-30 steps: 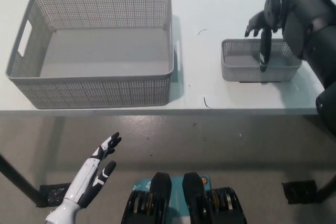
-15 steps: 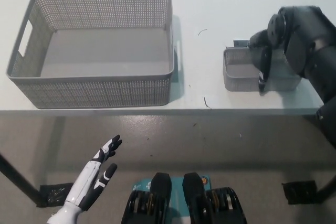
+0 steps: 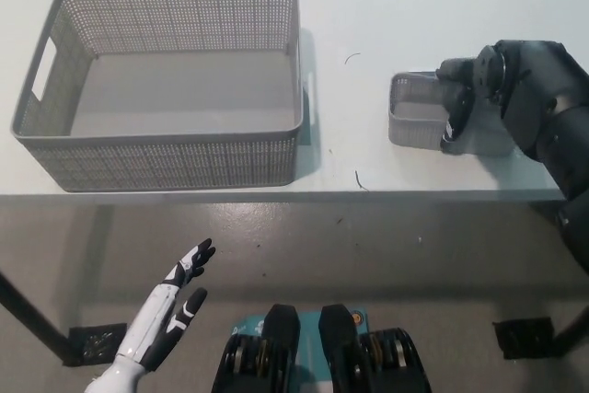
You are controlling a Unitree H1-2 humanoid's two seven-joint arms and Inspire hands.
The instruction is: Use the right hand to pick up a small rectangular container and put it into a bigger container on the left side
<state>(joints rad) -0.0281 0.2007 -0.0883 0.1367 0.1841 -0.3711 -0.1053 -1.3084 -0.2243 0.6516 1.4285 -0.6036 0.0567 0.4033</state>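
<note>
Two unlike limbs: one white, one black

The left hand (image 3: 170,310), seen below the near edge of the table (image 3: 396,6), has a glossy white shell along its back and forearm, slim and tapering, with black inner faces and black tips on its fingers (image 3: 198,253), so that dark seams show between the white plates. The right hand (image 3: 465,98), at the right end of the table, is matt black but for a small white patch near the tip of its thumb, and a round disc-shaped part with a paler rim sits at its wrist. Behind it the right arm (image 3: 543,117) is thick and made of rounded dark-grey segments with visible seams between the casings. No cables or markings can be made out.
</note>
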